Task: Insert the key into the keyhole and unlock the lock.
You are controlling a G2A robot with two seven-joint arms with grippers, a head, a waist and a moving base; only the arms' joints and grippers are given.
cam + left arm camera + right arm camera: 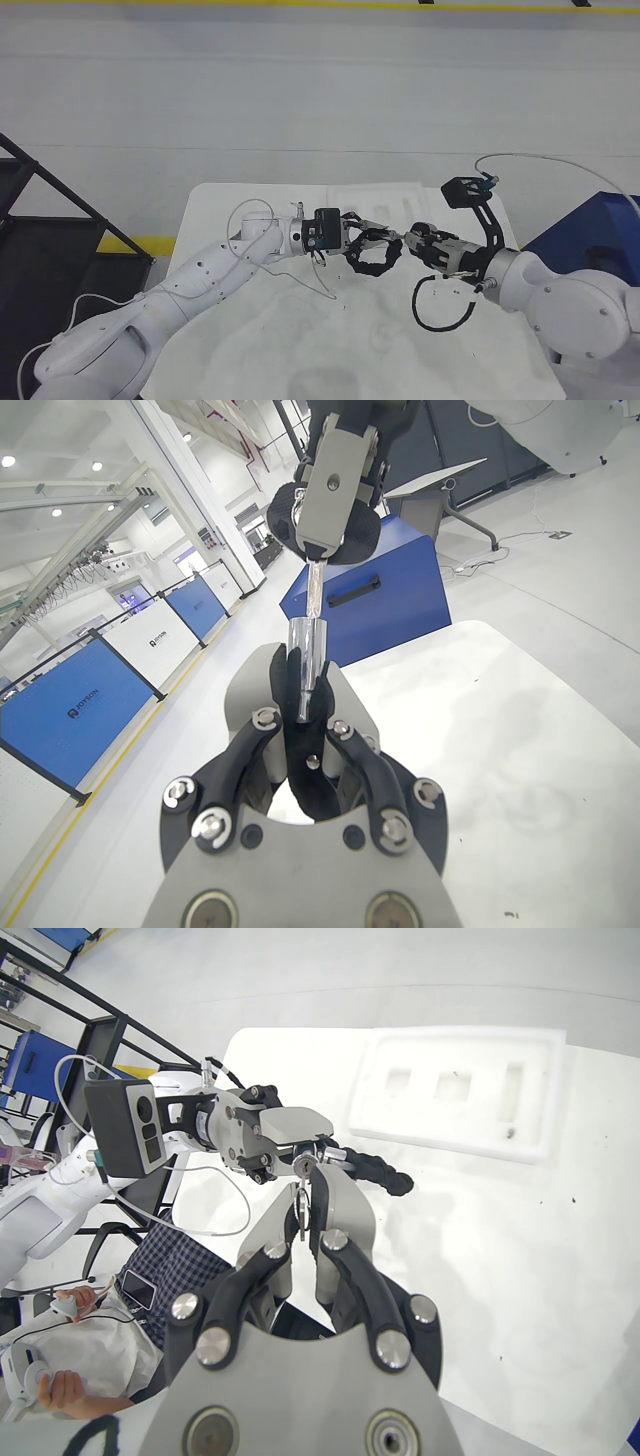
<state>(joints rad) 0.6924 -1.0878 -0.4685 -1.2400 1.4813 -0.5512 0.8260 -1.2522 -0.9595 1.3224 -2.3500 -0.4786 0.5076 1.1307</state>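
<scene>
My left gripper (300, 662) is shut on a chrome lock cylinder (309, 650) above the table; the lock's black cable (375, 262) loops down beneath it. Facing it, my right gripper (305, 1185) is shut on the head of a silver key (302, 1210). The key's blade (315, 590) runs straight into the cylinder's end, at the keyhole (302, 1168). How deep it sits is hidden. In the top view the left gripper (372, 236) and right gripper (403, 238) meet tip to tip over the table's middle.
A white foam tray (455, 1093) with cut-out pockets lies on the white table (290, 340) behind the grippers. A blue cabinet (370, 595) stands off the table's right side. A black frame (50, 190) stands at the left.
</scene>
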